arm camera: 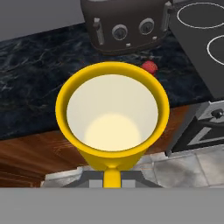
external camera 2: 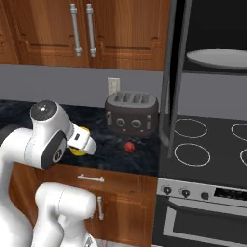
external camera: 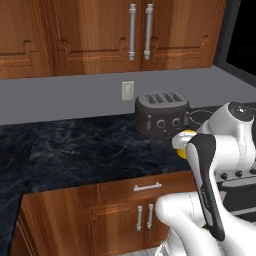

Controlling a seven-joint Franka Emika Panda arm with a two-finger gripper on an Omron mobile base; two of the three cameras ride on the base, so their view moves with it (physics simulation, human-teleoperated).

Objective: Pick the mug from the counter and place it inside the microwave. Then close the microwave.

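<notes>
- Tool (arm camera: 112, 181) is clamped shut on the mug's handle, so the yellow mug (arm camera: 112, 120) hangs from that one small tab, lifted off the desk (external camera: 75, 150) and out past its front edge; the hand view looks straight into its cream inside.
- Biggest risk, to my eye: a grip on the handle alone lets the mug swing or twist between the fingers during a fast sweep, and it could slip out over the floor.
- Toaster (external camera 2: 131, 115) stands on the desk just beyond the mug, with a small red round object (external camera 2: 129, 146) in front of it; a low carry toward the right could clip either.
- Microwave door (external camera 2: 174, 72) stands open, edge-on, between the toaster and the stovetop (external camera 2: 202, 144); a straight path could knock the mug or wrist against it.
- Microwave turntable plate (external camera 2: 217, 59) sits high up, so the mug must rise well before going in, or its base may catch the opening's lower lip and tip.
</notes>
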